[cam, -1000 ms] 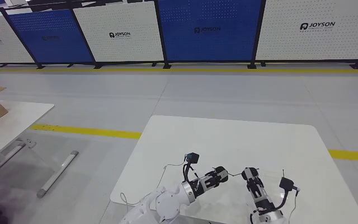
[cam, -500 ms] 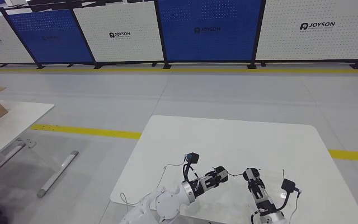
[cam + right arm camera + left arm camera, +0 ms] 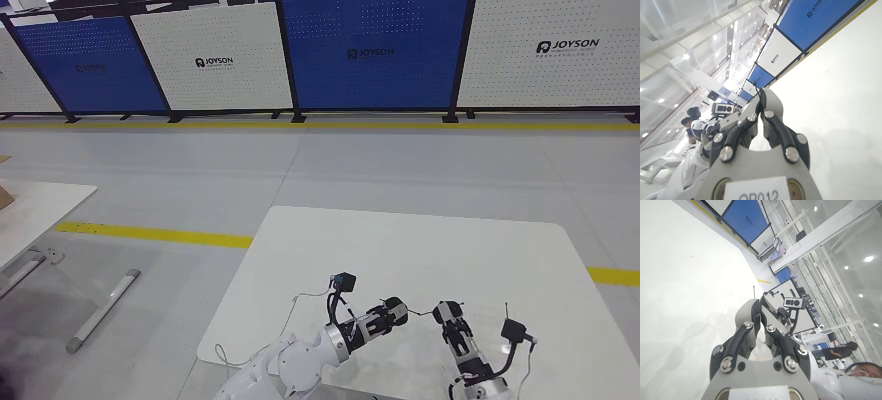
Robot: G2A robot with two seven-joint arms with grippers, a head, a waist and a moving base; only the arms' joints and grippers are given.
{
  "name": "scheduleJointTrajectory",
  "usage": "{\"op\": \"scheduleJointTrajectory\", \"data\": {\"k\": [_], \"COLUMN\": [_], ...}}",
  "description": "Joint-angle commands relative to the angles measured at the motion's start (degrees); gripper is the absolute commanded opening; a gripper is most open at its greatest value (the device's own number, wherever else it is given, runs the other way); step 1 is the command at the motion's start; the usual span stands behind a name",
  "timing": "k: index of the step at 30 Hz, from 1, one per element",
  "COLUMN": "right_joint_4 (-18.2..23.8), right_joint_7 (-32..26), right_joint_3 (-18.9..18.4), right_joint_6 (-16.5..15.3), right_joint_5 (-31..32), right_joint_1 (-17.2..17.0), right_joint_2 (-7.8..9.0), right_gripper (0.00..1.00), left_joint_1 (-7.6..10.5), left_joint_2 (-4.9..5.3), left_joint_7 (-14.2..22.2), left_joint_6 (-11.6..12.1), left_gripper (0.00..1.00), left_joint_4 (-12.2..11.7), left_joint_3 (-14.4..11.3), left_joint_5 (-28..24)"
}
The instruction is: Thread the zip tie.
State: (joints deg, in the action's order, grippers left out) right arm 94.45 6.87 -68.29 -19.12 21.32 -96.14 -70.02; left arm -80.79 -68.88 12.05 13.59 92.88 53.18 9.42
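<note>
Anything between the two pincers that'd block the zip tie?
Nothing visible. The right pincer is shut on the zip tie, head end poking out past its tips. The left pincer sits close beside it above the table, and only a thin dark strand shows in the gap.

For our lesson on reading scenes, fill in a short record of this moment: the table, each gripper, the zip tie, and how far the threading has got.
Table: white, rectangular.
Right gripper: shut on the zip tie, whose head end sticks out past the fingertips.
Left gripper: shut; a thin black strip rises beside its fingertips, apparently the tie's tail.
Spacing: the two grippers are close together, tips towards each other, near the table's near edge.
Threading: no closed loop visible; looks not yet done.
</note>
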Motion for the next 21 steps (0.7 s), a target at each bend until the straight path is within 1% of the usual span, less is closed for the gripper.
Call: {"op": "scheduleJointTrajectory", "data": {"k": [1, 8, 14, 21], "right_joint_4": [-0.2, 0.5, 1.2, 0.7], "right_joint_7": [0.1, 0.6, 0.7, 0.6], "right_joint_3": [0.1, -0.6, -0.6, -0.4], "right_joint_6": [0.0, -0.4, -0.4, -0.3], "right_joint_5": [0.2, -0.6, 0.2, 0.8], "right_joint_1": [0.1, -0.4, -1.0, -0.8], "right_joint_2": [-0.08, -0.17, -0.14, -0.33], "right_gripper": [0.00, 0.00, 0.00, 0.00], "left_joint_1": [0.00, 0.00, 0.00, 0.00], "left_joint_2": [0.00, 0.00, 0.00, 0.00], "left_joint_7": [0.0, 0.0, 0.0, 0.0], "left_joint_6": [0.0, 0.0, 0.0, 0.0], "left_gripper": [0.00, 0.00, 0.00, 0.00], "left_joint_4": [0.0, 0.0, 0.0, 0.0], "left_joint_3": [0.0, 0.0, 0.0, 0.0], "left_joint_5": [0.0, 0.0, 0.0, 0.0]}}
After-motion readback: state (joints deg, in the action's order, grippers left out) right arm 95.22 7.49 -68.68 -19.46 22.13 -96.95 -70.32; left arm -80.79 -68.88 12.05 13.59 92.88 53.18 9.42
